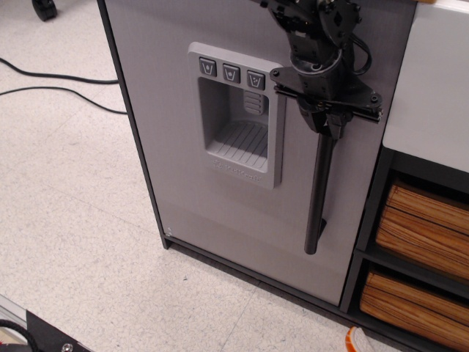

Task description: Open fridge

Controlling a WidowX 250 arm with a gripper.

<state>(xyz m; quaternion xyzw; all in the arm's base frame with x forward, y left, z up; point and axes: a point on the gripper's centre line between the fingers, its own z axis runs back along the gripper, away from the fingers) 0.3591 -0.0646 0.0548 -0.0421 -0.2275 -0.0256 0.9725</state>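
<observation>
Floor: pale speckled floor (66,205) fills the left and the bottom of the view; two black cables (51,81) lie on it at 10 o'clock.
Fridge: the fridge (183,183) stands on this floor in the middle of the view, its grey door flat and shut inside the dark frame.
Dispenser: the dispenser panel (236,114) with three buttons is at 12 o'clock from the middle of the door.
Handle: the black bar handle (317,198) runs upright at 3 o'clock from the dispenser, near the right edge of the door.
Gripper: the gripper (329,123) is on the top end of the handle; its jaws look clenched on the bar.
Right side: a white cabinet (432,81) with wood-grain drawer fronts stands just beside the fridge at 3 o'clock.
Open room: the floor at 7 to 9 o'clock is bare.
</observation>
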